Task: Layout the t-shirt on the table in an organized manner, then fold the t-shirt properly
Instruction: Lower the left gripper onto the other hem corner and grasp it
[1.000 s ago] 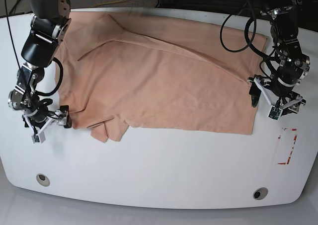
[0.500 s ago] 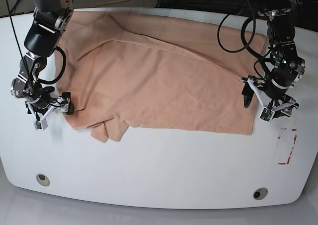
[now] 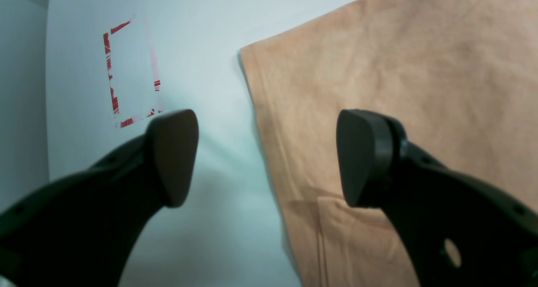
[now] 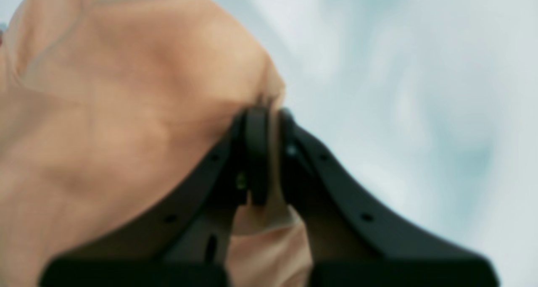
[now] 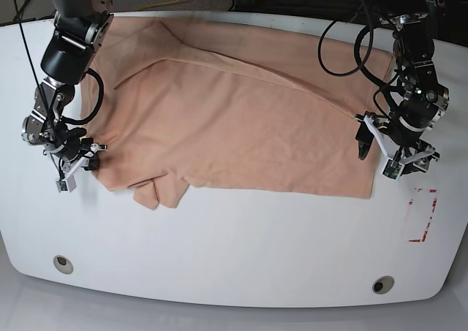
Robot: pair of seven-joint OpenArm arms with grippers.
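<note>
My right claw (image 4: pixel 269 152) is clamped on the shirt (image 5: pixel 234 119) edge at my right end of the desk (image 5: pixel 241 250). My left claw (image 3: pixel 265 161) hangs apart, straddling the opposite edge; the shirt's length runs between them.

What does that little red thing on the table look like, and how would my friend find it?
Start at the big white table, then find the peach-pink t-shirt spread across it. Go to the shirt's near corner below the left end effector; just past it, on bare table, is the red mark. It is only a patchy red rectangle outline, flat and empty inside, unlike the two round holes along the front edge.
</note>
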